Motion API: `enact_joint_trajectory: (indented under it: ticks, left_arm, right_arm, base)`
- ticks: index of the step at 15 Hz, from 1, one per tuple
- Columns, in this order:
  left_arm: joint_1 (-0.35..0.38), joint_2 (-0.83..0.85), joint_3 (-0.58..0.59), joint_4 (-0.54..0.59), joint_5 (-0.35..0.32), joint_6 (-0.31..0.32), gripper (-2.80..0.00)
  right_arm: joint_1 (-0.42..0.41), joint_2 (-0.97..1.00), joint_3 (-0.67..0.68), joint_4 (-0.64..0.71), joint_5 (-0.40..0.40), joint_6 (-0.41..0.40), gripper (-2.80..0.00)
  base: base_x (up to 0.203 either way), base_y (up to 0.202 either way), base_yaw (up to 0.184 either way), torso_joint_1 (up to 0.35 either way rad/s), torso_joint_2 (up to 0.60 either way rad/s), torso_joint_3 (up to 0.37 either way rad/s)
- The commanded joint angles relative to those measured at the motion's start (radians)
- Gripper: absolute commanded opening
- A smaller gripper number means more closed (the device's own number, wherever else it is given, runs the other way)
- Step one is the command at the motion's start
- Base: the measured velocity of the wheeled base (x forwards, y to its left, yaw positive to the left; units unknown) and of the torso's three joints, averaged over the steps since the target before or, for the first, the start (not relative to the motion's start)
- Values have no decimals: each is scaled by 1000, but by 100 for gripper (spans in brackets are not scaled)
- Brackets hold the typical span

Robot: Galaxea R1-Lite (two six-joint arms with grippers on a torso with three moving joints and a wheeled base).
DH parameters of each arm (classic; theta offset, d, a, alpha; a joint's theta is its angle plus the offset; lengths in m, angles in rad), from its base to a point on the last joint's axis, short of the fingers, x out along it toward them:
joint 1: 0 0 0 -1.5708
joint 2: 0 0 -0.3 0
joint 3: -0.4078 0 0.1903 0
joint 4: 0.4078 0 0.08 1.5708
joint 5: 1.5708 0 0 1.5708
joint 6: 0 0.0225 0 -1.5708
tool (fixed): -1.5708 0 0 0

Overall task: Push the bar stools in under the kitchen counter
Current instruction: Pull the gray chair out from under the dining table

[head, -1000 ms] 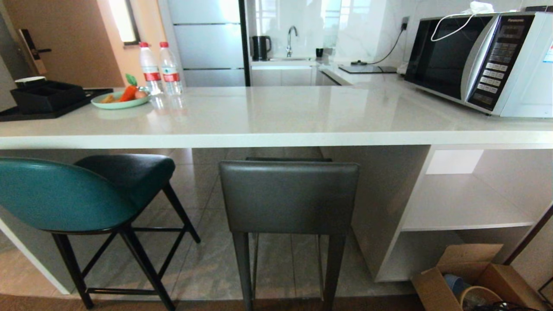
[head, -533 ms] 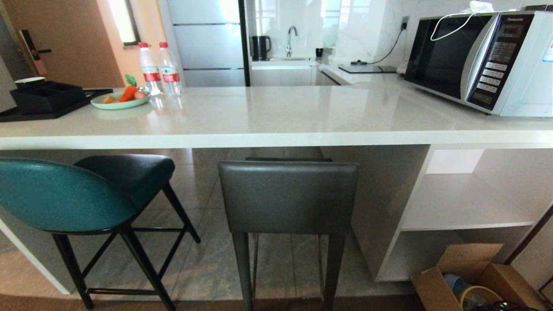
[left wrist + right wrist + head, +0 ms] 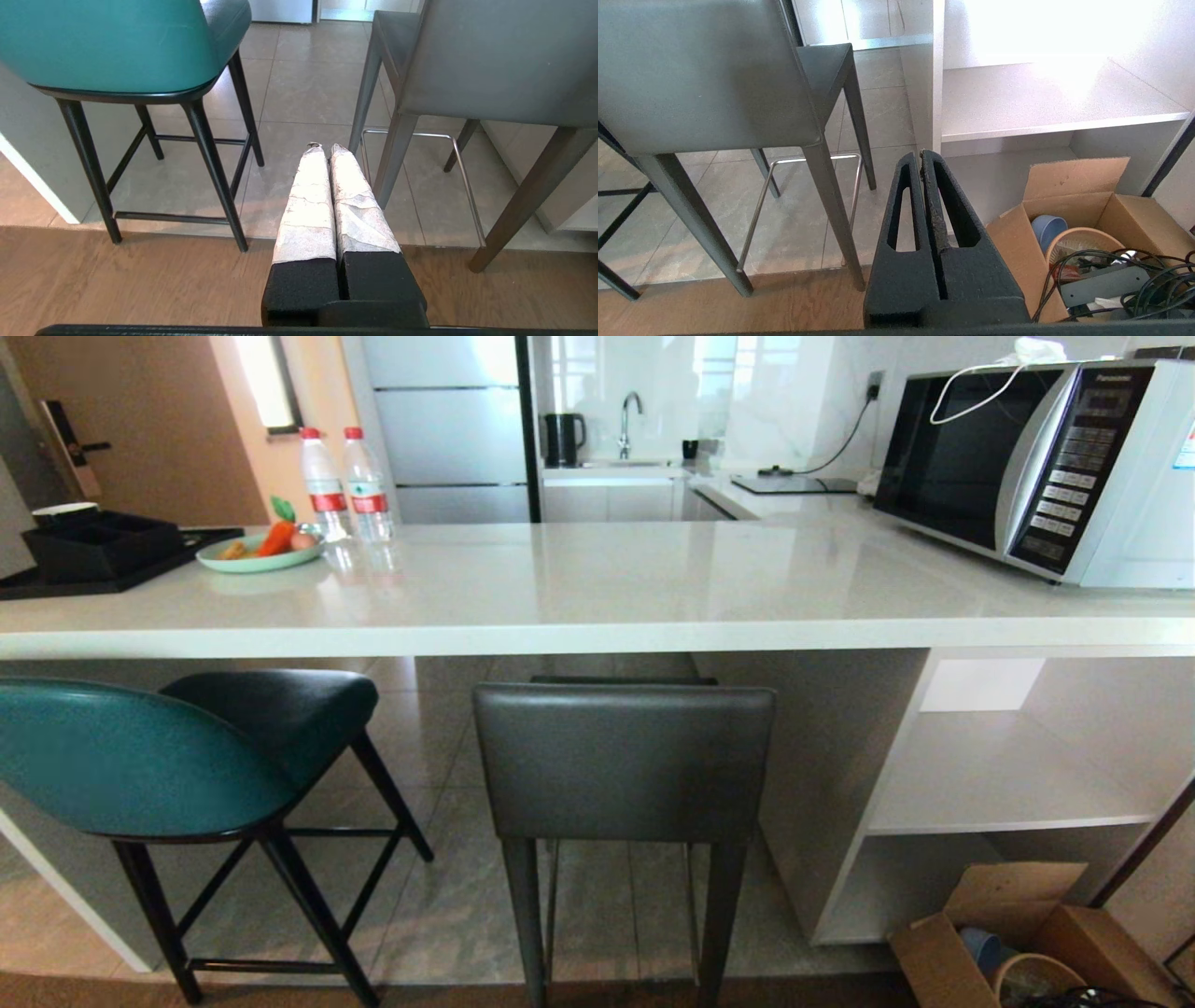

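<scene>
At the left, the teal bar stool (image 3: pixel 140 761) stands at the kitchen counter (image 3: pixel 579 639) — its seat lies under the slab edge, its back out in front. The left gripper (image 3: pixel 325 148), low above the floor between the two stools, has its paper-wrapped fingers pressed together, holding nothing. The dark-grey bar stool (image 3: pixel 624 761) sits mid-counter, seat tucked under. The right gripper (image 3: pixel 920 154) — closed, empty — hangs just beside a cardboard box (image 3: pixel 1087 205).

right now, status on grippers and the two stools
Left gripper shut, right gripper shut, both low, touching nothing. Teal stool and grey stool backs still outside the counter edge. Cardboard box on floor, right.
</scene>
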Motion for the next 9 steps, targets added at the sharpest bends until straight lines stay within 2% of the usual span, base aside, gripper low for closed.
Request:
enact_joint_trajectory:
  ticks: [1, 7, 9]
  left_arm:
    - [0, 0, 0, 1, 0, -1, -280]
    - [0, 0, 0, 1, 0, 0, -280]
    - [0, 0, 0, 1, 0, 0, -280]
  right_arm:
    - [0, 2, 5, 0, 0, 0, -280]
    - [0, 2, 5, 0, 0, 0, -280]
    - [0, 2, 5, 0, 0, 0, -280]
  base:
    - [0, 0, 0, 0, 0, 0]
    - [0, 0, 0, 0, 0, 0]
    - [154, 0, 1, -4, -3, 0]
